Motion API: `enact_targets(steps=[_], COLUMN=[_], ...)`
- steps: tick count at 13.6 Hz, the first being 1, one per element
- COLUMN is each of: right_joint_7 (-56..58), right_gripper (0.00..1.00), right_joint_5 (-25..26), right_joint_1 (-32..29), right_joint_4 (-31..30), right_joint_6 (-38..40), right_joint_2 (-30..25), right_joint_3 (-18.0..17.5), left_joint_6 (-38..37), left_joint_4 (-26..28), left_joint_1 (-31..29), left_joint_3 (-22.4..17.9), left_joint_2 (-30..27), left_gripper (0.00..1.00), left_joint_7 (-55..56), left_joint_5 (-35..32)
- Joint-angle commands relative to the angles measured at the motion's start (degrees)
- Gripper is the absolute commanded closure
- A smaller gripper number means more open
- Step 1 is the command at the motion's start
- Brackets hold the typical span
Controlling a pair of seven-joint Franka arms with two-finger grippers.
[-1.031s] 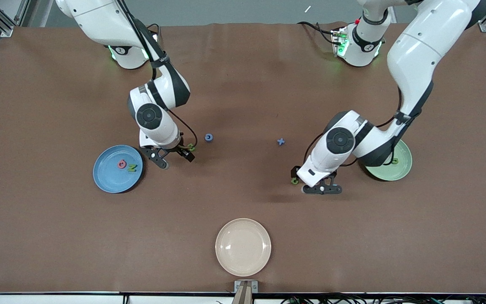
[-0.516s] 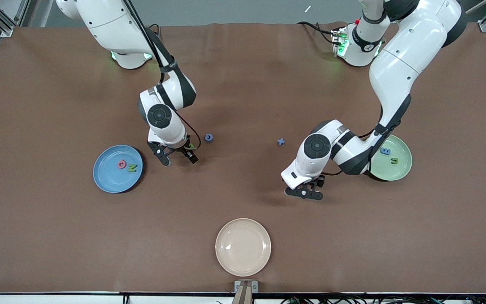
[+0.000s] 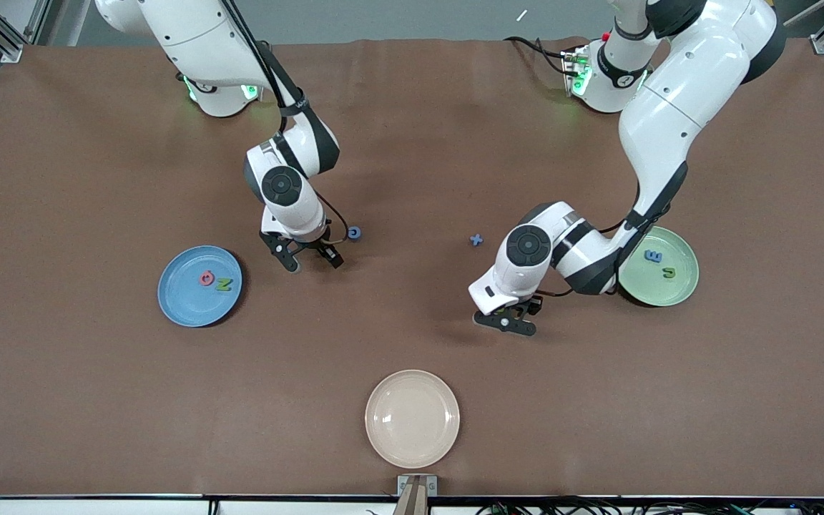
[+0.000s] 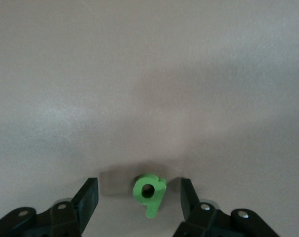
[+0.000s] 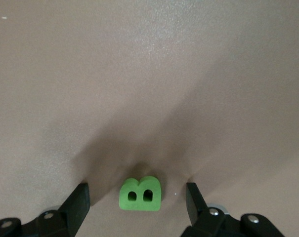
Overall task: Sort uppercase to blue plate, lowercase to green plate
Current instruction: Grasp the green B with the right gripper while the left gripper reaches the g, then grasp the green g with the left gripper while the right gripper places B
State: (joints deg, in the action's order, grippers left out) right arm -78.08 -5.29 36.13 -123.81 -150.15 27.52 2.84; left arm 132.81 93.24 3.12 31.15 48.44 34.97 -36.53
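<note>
In the left wrist view my left gripper [image 4: 138,198] stands open, low over the table, with a green lowercase q [image 4: 149,191] lying between its fingers and clear of both. My right gripper [image 5: 138,203] is open the same way around a green uppercase B [image 5: 140,193]. The blue plate [image 3: 184,300] holds a pink-red ring letter [image 3: 206,277] and a green N [image 3: 223,285]. On the green plate [image 3: 675,290] lie a blue m [image 3: 652,255] and a green u [image 3: 668,272]. A blue C [image 3: 354,232] lies beside the right gripper [image 3: 310,259]. A blue x [image 3: 476,239] lies farther from the front camera than the left gripper [image 3: 506,320].
A cream plate [image 3: 412,418] sits near the table's front edge, midway between the two arms' ends. The left arm's elbow hangs over the edge of the green plate. Bare brown table [image 3: 97,393] lies around the plates.
Both grippers slid sideways and came down around their letters: the left over the green q, the right over the green B. Both pairs of fingers have narrowed.
</note>
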Motion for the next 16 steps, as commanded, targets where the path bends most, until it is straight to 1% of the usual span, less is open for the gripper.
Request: enact_targets(steps=[1,3,4,5,6,7,8,9,10,11,12,13,14,16], right_joint_7=[-0.67,-0.41,-0.24,0.03,0.38,0.47,0.56,1.08,4.04,8.51,12.82,17.21,21.69,28.48], right_gripper=[0.29,0.46,0.57,0.72,0.84,0.97,1.0,1.0,1.0,1.0,1.0,1.0,1.0,1.0], right_joint_5=[-0.42,-0.33,-0.42,-0.42,-0.33,-0.33,-0.33,-0.33,-0.33,-0.33,-0.33,-0.33,-0.33,-0.24], right_joint_1=[0.79,0.79,0.79,0.79,0.7,0.52,0.17,-0.09,-1.31,-2.89,-4.47,-6.31,-8.51,-12.38], right_joint_4=[-2.58,-2.49,-2.58,-2.49,-2.49,-2.4,-2.4,-2.14,-1.44,0.22,1.8,2.86,2.87,2.61], right_joint_6=[-0.59,-0.59,-0.59,-0.41,-0.06,0.03,0.2,1.77,5.27,11.04,17.02,20.82,22.08,24.28], right_joint_2=[-1.77,-1.77,-1.86,-1.86,-1.94,-1.95,-2.03,-3.16,-4.57,-5.97,-7.21,-8.35,-9.58,-11.43], right_joint_3=[0.33,0.33,0.33,0.33,0.33,0.33,0.33,0.33,0.33,0.42,0.5,0.59,0.59,0.77], left_joint_6=[-0.27,-0.18,-0.27,-0.27,-0.18,-0.18,-0.18,-0.18,-0.18,-0.18,-0.18,-0.18,-0.27,-0.44], left_joint_4=[0.36,0.36,0.36,0.36,0.36,0.36,0.27,0.27,0.27,0.27,0.18,0.18,0.27,0.45], left_joint_1=[0.22,0.22,0.22,0.14,0.14,0.14,0.14,0.14,0.14,0.14,0.05,0.05,-0.04,-0.83], left_joint_3=[-0.12,-0.03,-0.12,-0.03,-0.03,-0.03,-0.03,-0.12,-0.03,-0.12,-0.03,-0.12,-0.03,0.05], left_joint_2=[0.08,0.08,0.08,0.08,0.08,0.08,0.08,0.08,0.08,-0.01,-0.01,-0.01,-0.27,-0.8], left_gripper=[0.36,0.44,0.48,0.52,0.57,0.62,0.66,0.7,0.75,0.81,0.83,0.86,0.89,0.9], left_joint_7=[-0.61,-0.61,-0.61,-0.52,-0.43,-0.08,0.18,0.19,0.27,0.36,0.36,0.45,0.45,0.36], left_joint_5=[-0.56,-0.39,-0.39,-0.39,-0.39,-0.39,-0.3,-0.3,-0.3,-0.3,-0.3,-0.3,-0.21,-0.21])
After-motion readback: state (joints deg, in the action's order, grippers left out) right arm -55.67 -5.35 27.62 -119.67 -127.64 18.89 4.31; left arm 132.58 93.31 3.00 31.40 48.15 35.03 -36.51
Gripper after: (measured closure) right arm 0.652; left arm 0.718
